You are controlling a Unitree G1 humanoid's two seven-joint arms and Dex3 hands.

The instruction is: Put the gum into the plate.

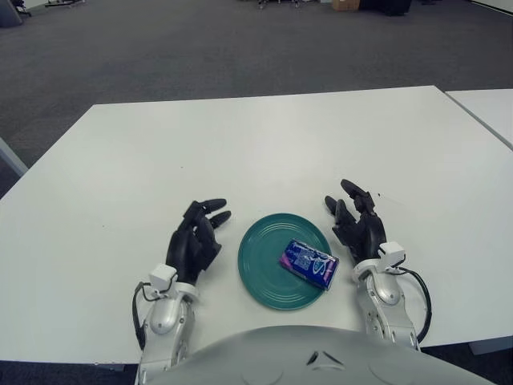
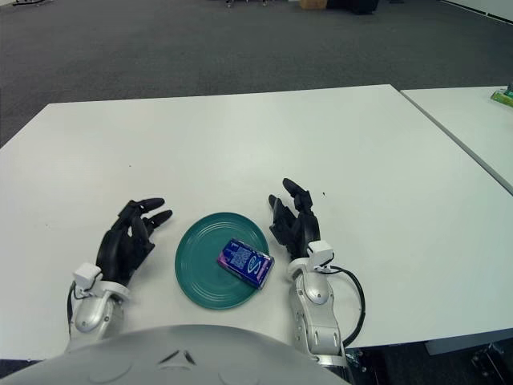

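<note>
Both hands, left hand [image 1: 196,241] and right hand [image 1: 357,224], are held open (nothing gripped); gum [image 1: 309,263] on the plate [image 1: 260,277] could be knocked off its right edge.

A broad white rectangular table [image 1: 280,144] is standing on dark grey carpet floor [image 1: 200,48]; a second white table [image 2: 473,120] is sitting just beside its right edge.

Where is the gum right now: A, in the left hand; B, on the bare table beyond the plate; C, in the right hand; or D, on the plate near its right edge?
D: the gum lies on the plate by its right rim, and both hands are empty beside it.
</note>
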